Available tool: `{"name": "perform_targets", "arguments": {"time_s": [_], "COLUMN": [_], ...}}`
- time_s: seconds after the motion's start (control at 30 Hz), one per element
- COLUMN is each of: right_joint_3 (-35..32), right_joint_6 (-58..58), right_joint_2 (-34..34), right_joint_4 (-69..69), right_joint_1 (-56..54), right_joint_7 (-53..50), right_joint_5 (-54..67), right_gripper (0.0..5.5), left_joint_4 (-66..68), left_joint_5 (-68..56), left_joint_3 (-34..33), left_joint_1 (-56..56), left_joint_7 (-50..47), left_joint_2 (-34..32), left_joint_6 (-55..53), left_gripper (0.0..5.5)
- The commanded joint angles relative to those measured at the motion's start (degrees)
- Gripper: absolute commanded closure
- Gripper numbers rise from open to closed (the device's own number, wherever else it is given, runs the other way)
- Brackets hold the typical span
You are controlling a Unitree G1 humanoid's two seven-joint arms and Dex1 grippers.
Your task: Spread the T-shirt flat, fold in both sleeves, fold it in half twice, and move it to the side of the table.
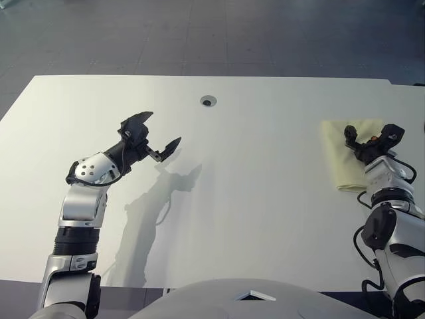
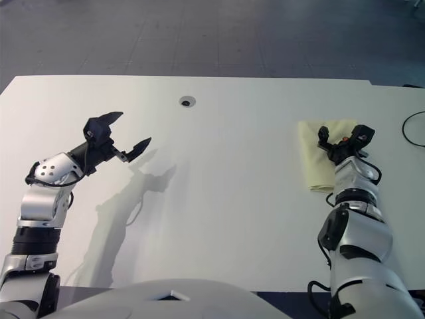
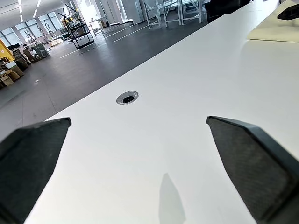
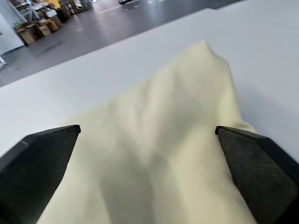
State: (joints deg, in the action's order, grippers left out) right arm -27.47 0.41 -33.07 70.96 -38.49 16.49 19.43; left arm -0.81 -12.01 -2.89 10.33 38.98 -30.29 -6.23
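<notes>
T-shirt (image 1: 339,166): pale yellow and folded into a compact rectangle. It lies flat on the right side of the table, close to the right edge and well apart from the left arm.

Table (image 1: 265,219): a broad white top. A small round cable hole (image 1: 208,101) sits near the far edge, about midway across.

Right arm: comes up from the near right corner. The forearm points away from the robot, and the wrist is over the near part of the folded shirt.

Right gripper (image 1: 372,133): positioned over the shirt. Its two dark fingers (image 4: 37,158) are spread wide, with cloth lying under the gap and nothing pinched between them. Whether the tips touch the fabric cannot be told.

Left arm: rises from the near left edge with the elbow bent. The forearm angles forward and inward toward the table's middle.

Left gripper (image 1: 161,129): held above bare tabletop on the left half, nearer than the cable hole. Its fingers (image 3: 252,158) are wide apart and hold nothing.
</notes>
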Motion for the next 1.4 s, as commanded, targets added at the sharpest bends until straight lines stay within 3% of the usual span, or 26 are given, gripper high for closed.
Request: {"name": "perform_targets", "arguments": {"time_s": [0.03, 0.13, 0.23, 0.33, 0.5, 0.63, 0.73, 0.83, 1.33, 1.37, 1.4], "right_joint_3": [0.1, 1.1, 2.9, 9.5, 25.7, 31.9, 33.3, 33.6, 33.2, 33.1, 33.1], "right_joint_6": [1.8, -0.9, -2.2, 4.5, 12.2, 9.6, 10.7, 13.3, 16.5, 16.5, 16.4], "right_joint_2": [0.4, 0.4, 2.2, 6.8, 14.9, 18.5, 19.8, 20.9, 22.3, 22.3, 22.4], "right_joint_4": [0.6, -4.6, -20.7, -49.6, -77.7, -84.6, -87.6, -89.9, -91.7, -91.6, -91.4], "right_joint_1": [-1.6, -2.0, 1.2, 9.6, 24.5, 33.2, 35.5, 36.5, 38.5, 38.4, 38.4], "right_joint_7": [-1.2, 0.8, 2.2, 0.7, -2.9, -8.0, -10.5, -11.6, -11.7, -11.6, -11.6], "right_joint_5": [-0.4, -0.5, 0.1, 0.4, -2.8, -11.5, -15.2, -17.0, -20.5, -20.6, -20.7], "right_gripper": [0.12, 0.12, 0.12, 0.12, 0.12, 0.12, 0.12, 0.57, 3.17, 3.0, 2.92], "left_joint_4": [-0.6, -0.5, -1.1, -3.7, -11.1, -18.4, -21.7, -22.4, -21.1, -21.0, -20.8], "left_joint_5": [0.5, 0.5, 0.4, 0.1, 2.8, 7.8, 10.8, 13.1, 14.6, 14.7, 14.7], "left_joint_3": [0.0, 0.1, -0.2, -1.3, -3.4, -4.0, -2.3, -1.1, 3.2, 3.3, 3.5], "left_joint_1": [-0.8, -0.6, -1.1, -2.5, -2.7, -4.2, -6.5, -8.6, -10.7, -10.7, -10.7], "left_joint_7": [-0.5, -0.5, -0.9, -3.0, -16.5, -29.5, -33.3, -35.2, -32.7, -32.6, -32.5], "left_joint_2": [0.0, 0.1, 0.2, 1.5, 8.7, 15.7, 18.3, 19.4, 19.6, 19.6, 19.6], "left_joint_6": [-0.3, -0.1, 0.3, 1.6, 2.5, -0.4, -0.7, -1.5, -0.8, -0.8, -0.7], "left_gripper": [0.1, 0.1, 0.1, 0.1, 0.1, 0.1, 0.1, 0.1, 2.82, 3.05, 2.86]}}
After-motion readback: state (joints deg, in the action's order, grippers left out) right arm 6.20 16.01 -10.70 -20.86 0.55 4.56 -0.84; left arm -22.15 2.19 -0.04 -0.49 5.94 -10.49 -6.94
